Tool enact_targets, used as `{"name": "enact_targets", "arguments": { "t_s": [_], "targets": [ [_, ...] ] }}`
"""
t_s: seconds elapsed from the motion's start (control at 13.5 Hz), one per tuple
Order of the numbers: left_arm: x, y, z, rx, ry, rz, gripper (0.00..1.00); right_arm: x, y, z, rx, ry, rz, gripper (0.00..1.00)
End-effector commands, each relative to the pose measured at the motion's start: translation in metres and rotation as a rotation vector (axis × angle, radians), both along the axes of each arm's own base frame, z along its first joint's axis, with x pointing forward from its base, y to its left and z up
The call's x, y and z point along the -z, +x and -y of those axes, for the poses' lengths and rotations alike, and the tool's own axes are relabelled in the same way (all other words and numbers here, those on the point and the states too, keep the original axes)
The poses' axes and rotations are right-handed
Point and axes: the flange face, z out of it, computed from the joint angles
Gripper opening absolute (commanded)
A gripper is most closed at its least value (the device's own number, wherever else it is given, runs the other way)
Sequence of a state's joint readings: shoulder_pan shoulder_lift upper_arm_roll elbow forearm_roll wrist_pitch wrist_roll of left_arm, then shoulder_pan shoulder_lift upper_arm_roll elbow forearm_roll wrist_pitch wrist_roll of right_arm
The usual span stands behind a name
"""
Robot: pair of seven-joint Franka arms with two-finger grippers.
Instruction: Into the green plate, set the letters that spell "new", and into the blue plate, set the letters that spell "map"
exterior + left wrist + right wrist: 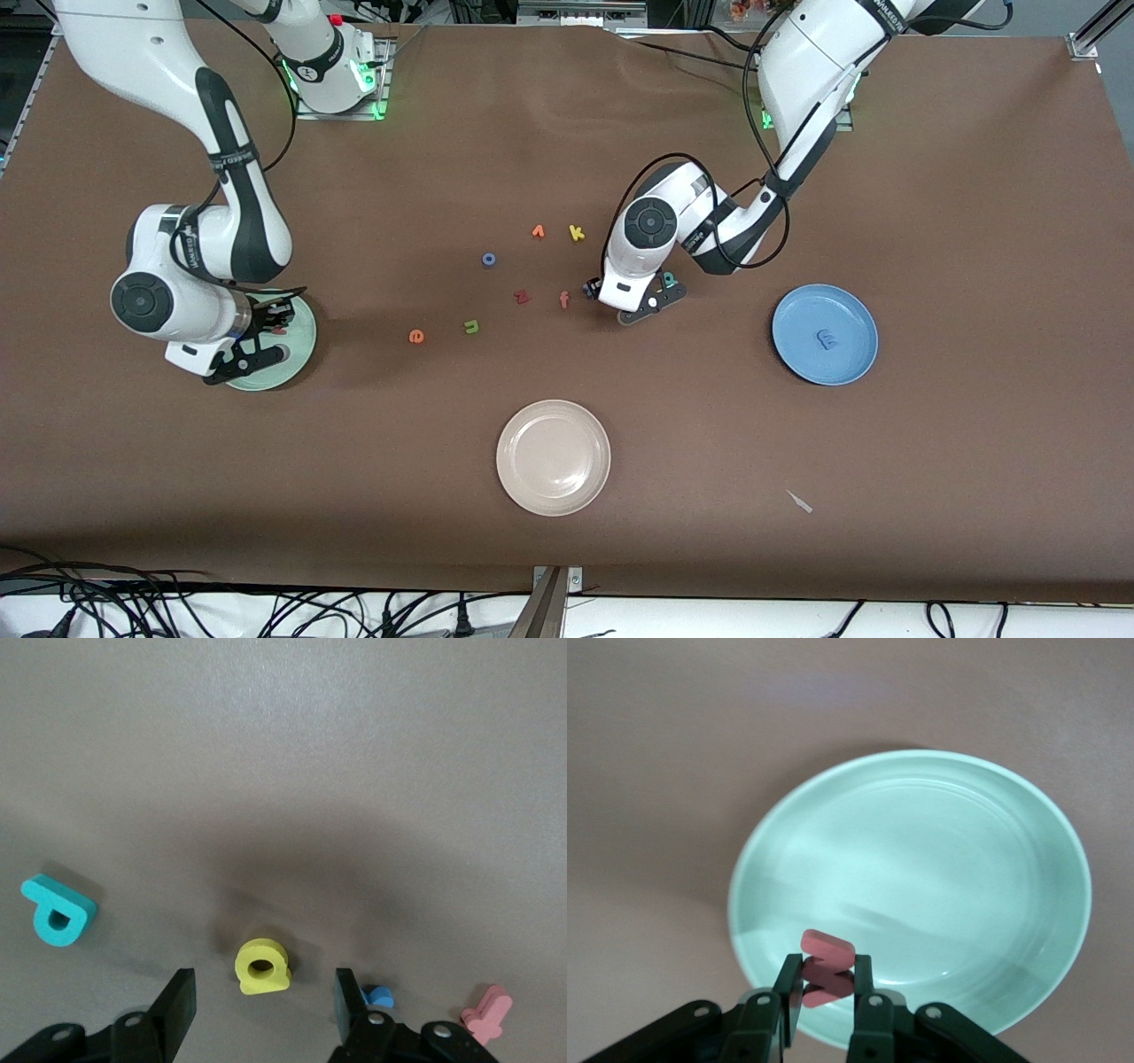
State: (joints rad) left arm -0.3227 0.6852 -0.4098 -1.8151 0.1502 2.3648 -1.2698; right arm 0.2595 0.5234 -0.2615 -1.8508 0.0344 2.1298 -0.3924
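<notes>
Yellow a (261, 966) between left tool's (266, 1010) fingers (apart)

A light-blue m (827, 339) lies in the blue plate (858, 312), at three o'clock from the orange e (415, 336) and olive-green n (471, 327).

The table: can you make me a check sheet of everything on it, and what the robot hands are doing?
Surface: brown table, no spills seen.
Job's things: blue plate holds the light-blue m; green plate bare; orange e, olive n, teal p on table.
Clutter: cream plate, stray letters.
Grippers: left gripper, jaws apart around yellow a; right gripper holds pinkish-red w over green plate.
Cables: black bundle along the front edge.
Surroundings: metal frame parts at the back, white surface beyond the front edge.
</notes>
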Motion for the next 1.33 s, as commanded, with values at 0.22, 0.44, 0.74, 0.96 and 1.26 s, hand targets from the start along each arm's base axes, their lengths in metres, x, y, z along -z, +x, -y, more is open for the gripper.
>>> {"name": "enact_targets", "arguments": {
  "t_s": [0.22, 0.44, 0.74, 0.96, 1.26],
  "targets": [
    [0.01, -0.002, 0.002, -0.038, 0.008, -0.018, 0.12, 0.009, 0.016, 0.006, -0.017, 0.012, -0.009, 1.0],
    [0.013, -0.001, 0.001, -0.034, 0.014, -0.022, 0.0, -0.003, 0.016, -0.016, 0.031, 0.032, 0.001, 1.0],
    [-0.04, 0.021, -0.012, -0.027, 0.06, -0.001, 0.0, -0.013, 0.012, -0.077, 0.164, 0.033, 0.026, 1.0],
    [-0.07, 0.042, -0.056, 0.105, 0.135, -0.094, 0.0, -0.014, 0.01, -0.117, 0.263, 0.097, 0.053, 1.0],
    [-0.089, 0.071, -0.147, 0.368, 0.144, -0.208, 0.0, -0.003, 0.0, -0.165, 0.383, 0.074, 0.12, 1.0]
  ]
}}
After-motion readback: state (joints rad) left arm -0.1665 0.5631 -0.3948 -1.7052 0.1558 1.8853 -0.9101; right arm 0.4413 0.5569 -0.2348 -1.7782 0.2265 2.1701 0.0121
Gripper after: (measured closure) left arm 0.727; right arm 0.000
